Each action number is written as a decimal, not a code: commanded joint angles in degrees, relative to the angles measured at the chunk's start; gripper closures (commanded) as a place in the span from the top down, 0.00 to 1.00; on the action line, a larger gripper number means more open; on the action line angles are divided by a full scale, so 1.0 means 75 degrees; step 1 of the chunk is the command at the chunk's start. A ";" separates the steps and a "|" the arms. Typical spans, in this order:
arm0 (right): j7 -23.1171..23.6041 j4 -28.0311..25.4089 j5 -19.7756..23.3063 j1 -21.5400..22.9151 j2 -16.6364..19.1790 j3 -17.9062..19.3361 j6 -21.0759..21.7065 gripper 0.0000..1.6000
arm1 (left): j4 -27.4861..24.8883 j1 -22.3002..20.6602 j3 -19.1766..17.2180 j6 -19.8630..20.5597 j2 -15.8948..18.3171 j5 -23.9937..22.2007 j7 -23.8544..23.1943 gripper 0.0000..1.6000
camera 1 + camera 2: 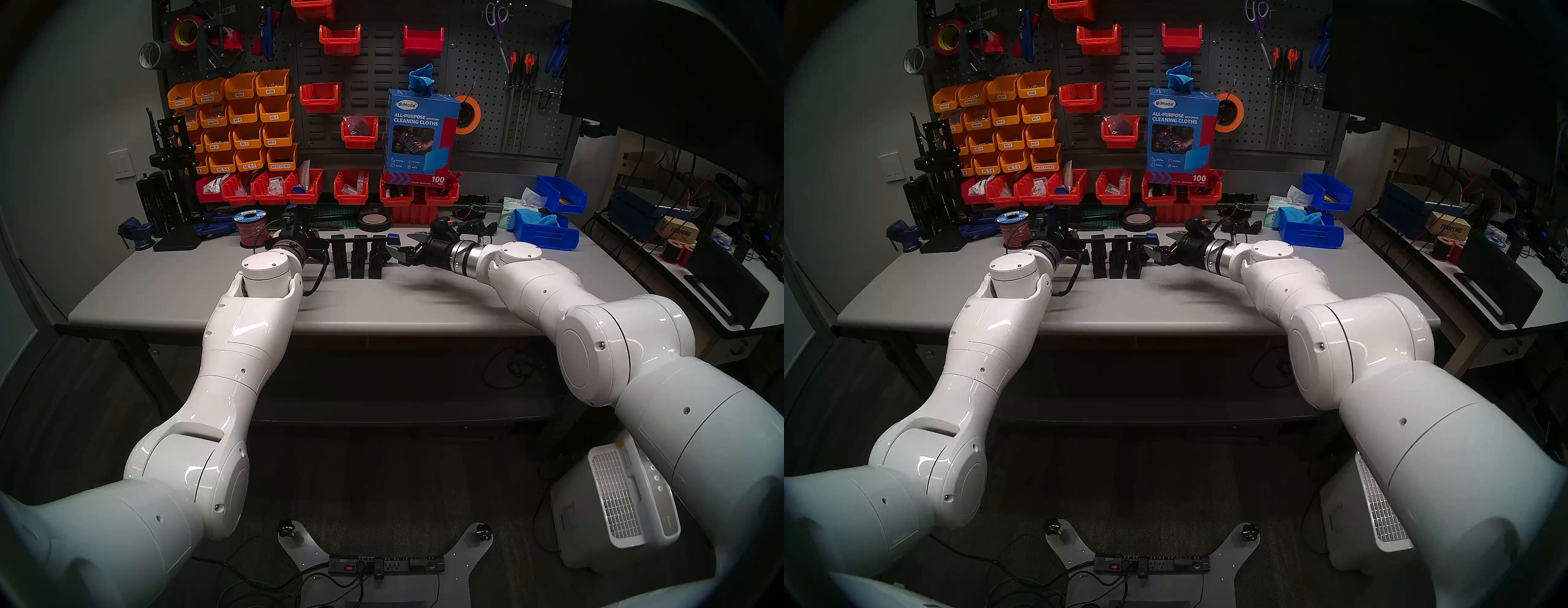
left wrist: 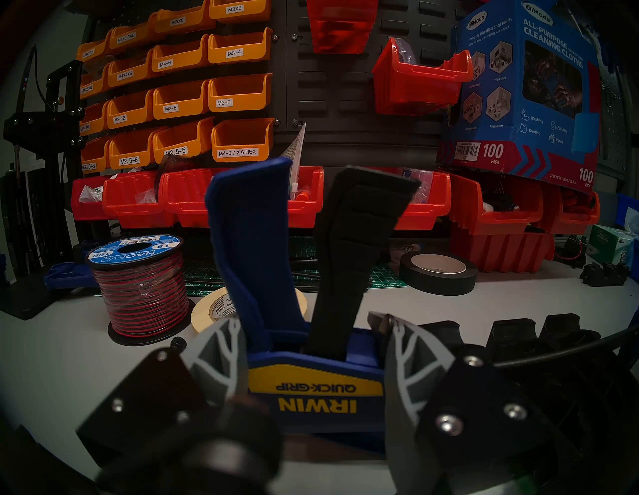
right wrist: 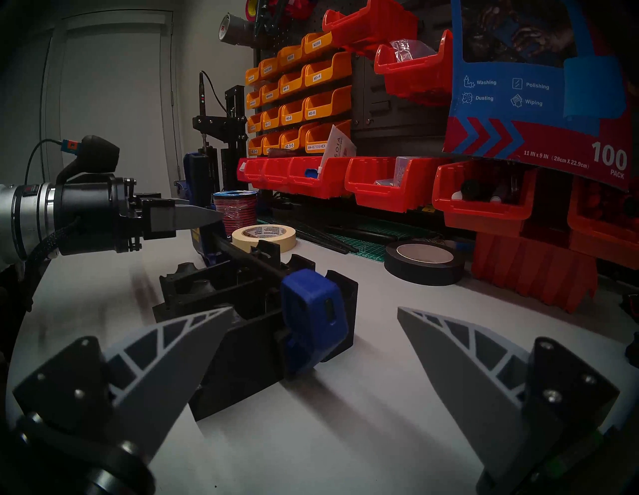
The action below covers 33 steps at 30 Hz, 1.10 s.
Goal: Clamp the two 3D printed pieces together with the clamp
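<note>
The two black 3D printed pieces (image 1: 359,257) stand together on the table between my grippers, their chunky blocks in a row. The blue clamp (image 2: 316,390) lies across their tops. Its thin black bar (image 3: 249,255) runs to the blue end jaw (image 3: 313,304), which sits at the right end of the pieces (image 3: 242,349). My left gripper (image 2: 307,332) is shut on the clamp's labelled body, with the handle and black trigger pointing up. My right gripper (image 3: 315,311) is open just right of the end jaw, holding nothing. The head view shows the left gripper (image 1: 312,248) and right gripper (image 1: 399,243) at either end of the pieces.
A black tape roll (image 1: 373,220) and a masking tape roll (image 3: 264,236) lie just behind the pieces. A wire spool (image 1: 250,227) stands back left, with a small vise (image 1: 138,231) farther left. Blue bins (image 1: 545,231) sit back right. Red bins and a cleaning cloths box (image 1: 420,131) line the back.
</note>
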 commanded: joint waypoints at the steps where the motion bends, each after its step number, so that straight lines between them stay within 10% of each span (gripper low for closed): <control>1: -0.0020 -0.0167 -0.0018 0.0315 -0.0015 -0.0013 -0.0053 1.00 | -0.0322 -0.0431 -0.0057 -0.0147 0.0000 -0.0004 -0.0002 0.00; 4: -0.0021 -0.0149 -0.0031 0.0305 -0.0014 -0.0022 -0.0049 0.70 | -0.0321 -0.0430 -0.0067 -0.0145 -0.0007 0.0008 -0.0009 0.00; 20: -0.0007 -0.0064 -0.0093 0.0248 0.0023 -0.0040 -0.0048 0.58 | -0.0318 -0.0428 -0.0115 -0.0134 -0.0040 0.0070 -0.0042 0.00; 24: -0.0011 -0.0051 -0.0104 0.0243 0.0031 -0.0045 -0.0049 0.01 | -0.0318 -0.0427 -0.0132 -0.0132 -0.0051 0.0089 -0.0049 0.00; 33: 0.0023 -0.0033 -0.0135 0.0237 0.0048 -0.0055 -0.0052 0.15 | -0.0315 -0.0425 -0.0165 -0.0127 -0.0074 0.0136 -0.0055 0.00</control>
